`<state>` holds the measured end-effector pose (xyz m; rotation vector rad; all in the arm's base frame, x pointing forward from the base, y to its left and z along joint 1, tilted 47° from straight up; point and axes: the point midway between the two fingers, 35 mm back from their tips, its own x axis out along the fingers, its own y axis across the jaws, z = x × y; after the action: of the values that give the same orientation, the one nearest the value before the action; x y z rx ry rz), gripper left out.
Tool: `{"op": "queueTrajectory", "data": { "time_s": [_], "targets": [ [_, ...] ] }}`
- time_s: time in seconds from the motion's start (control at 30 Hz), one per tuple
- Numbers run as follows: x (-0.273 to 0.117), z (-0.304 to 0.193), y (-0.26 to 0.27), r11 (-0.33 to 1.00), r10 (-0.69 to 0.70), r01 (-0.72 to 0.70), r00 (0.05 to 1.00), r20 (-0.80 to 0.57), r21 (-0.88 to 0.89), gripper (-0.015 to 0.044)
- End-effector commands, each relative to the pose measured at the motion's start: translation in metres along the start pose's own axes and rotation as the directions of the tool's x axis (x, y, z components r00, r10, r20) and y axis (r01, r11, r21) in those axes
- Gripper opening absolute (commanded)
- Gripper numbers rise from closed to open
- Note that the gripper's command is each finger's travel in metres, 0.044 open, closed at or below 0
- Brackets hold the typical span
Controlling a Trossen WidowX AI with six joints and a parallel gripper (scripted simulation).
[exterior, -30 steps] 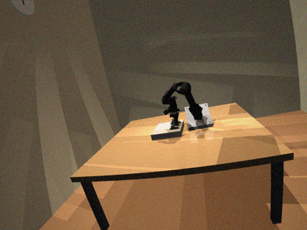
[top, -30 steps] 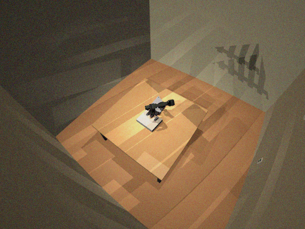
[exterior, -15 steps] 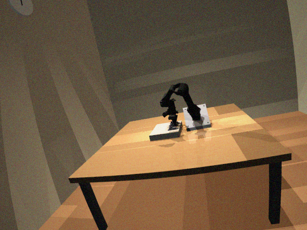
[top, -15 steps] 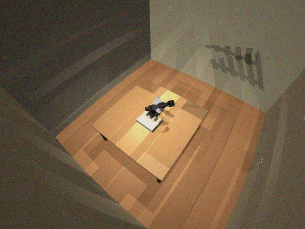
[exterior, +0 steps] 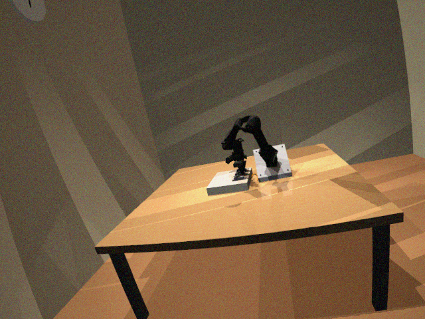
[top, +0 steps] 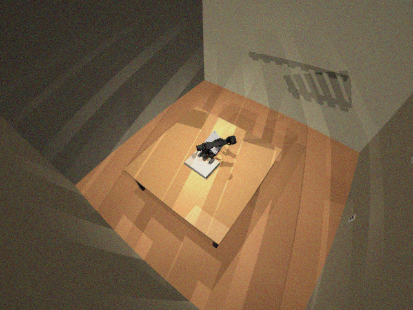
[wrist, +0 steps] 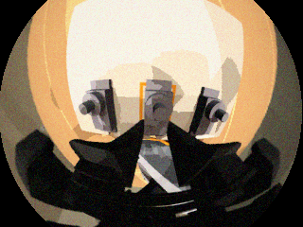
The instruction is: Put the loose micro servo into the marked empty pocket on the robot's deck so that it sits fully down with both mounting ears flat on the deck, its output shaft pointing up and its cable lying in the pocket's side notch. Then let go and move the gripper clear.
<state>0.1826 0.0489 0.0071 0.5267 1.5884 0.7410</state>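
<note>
The loose micro servo (wrist: 158, 96) is grey and upright, its round output shaft facing the wrist camera. My gripper (wrist: 155, 123) (top: 206, 159) (exterior: 241, 172) is shut on its near end, one black finger on each side. The servo is over the orange-outlined pocket (wrist: 142, 101) on the white deck (wrist: 142, 33) (top: 201, 168) (exterior: 221, 181); orange edges show on both sides of it. I cannot tell if both ears lie flat. A thin orange line shows between the fingers below the servo; whether it is the cable or the marking is unclear. The side notch is hidden.
Two mounted grey servos with dark shafts stand close by on the deck, one left (wrist: 98, 106) and one right (wrist: 208, 111) of the pocket. The arm's tilted white base plate (exterior: 283, 161) stands behind the deck on the wooden table (top: 160, 160) (exterior: 309, 206).
</note>
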Motion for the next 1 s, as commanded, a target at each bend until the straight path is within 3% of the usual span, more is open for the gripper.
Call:
{"op": "queueTrajectory", "data": {
  "time_s": [0.0, 0.2, 0.37, 0.7, 0.97],
  "targets": [
    [0.000, 0.000, 0.000, 1.000, 0.000, 0.000, 1.000, 0.001, 0.005, 0.0188],
    [-0.034, -0.003, 0.001, 1.000, -0.002, 0.002, 1.000, 0.001, 0.006, 0.0188],
    [-0.035, -0.002, 0.000, 1.000, -0.002, 0.002, 1.000, 0.001, 0.006, 0.0188],
    [-0.071, 0.060, -0.001, 1.000, -0.002, 0.002, 1.000, 0.006, 0.006, 0.0440],
    [-0.100, 0.110, 0.000, 1.000, -0.004, 0.004, 1.000, 0.005, 0.001, 0.0440]
  ]
}}
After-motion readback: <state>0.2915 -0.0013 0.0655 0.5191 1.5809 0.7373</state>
